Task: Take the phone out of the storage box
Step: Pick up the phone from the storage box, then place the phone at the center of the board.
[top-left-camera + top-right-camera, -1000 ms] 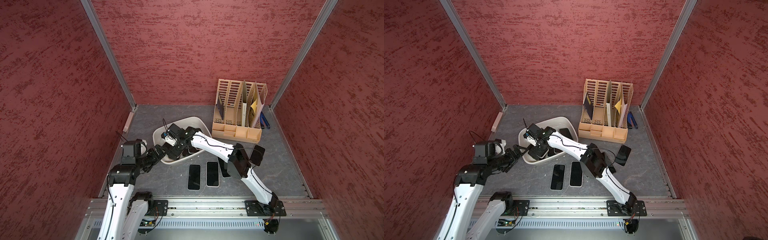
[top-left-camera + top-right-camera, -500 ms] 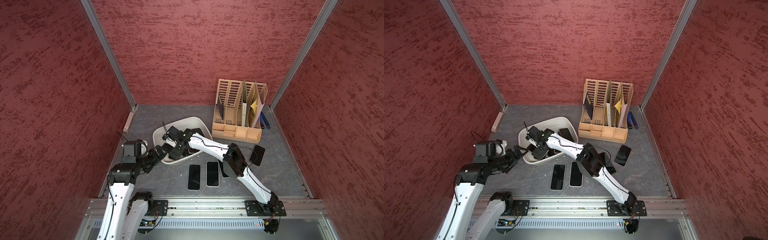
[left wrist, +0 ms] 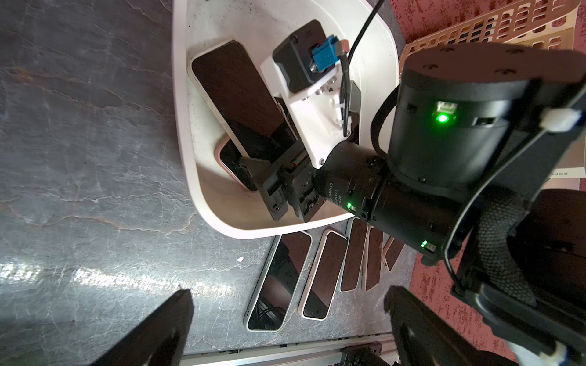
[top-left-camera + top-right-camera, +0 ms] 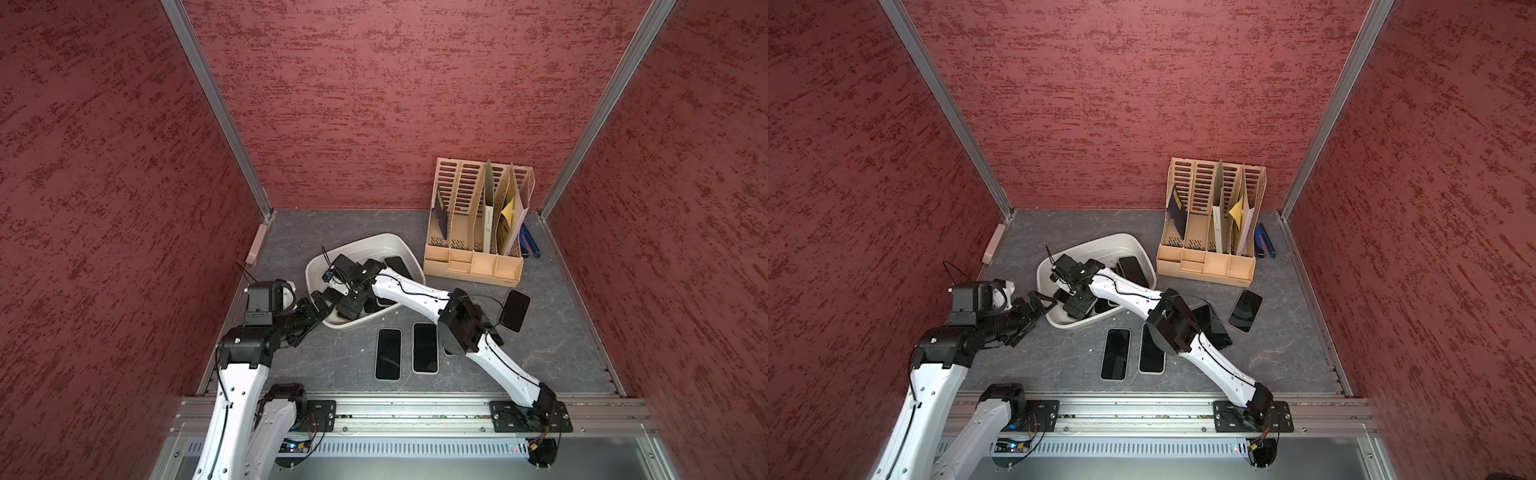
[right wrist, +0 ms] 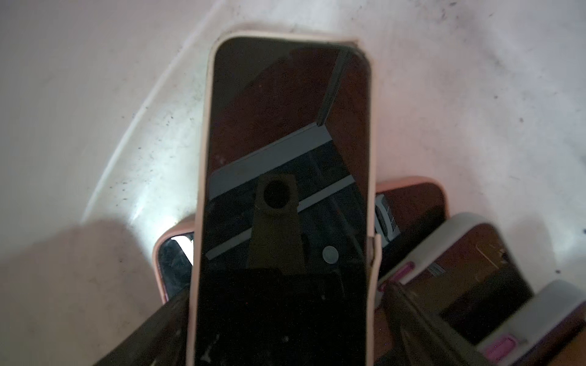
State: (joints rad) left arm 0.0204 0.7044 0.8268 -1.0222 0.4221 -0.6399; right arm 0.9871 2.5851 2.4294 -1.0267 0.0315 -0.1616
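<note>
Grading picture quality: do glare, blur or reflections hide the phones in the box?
Right wrist view: the phone fills the frame, its dark screen mirroring the camera; its near end is dark and soft. Left wrist view: a glare streak on the table, the storage box sharp. Both top views: even light, but the right arm covers much of the box.

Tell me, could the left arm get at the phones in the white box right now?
Probably not now. The left gripper hangs open just outside the box, but the right arm lies across it, with the right gripper straddling the top phone, leaving little room.
</note>
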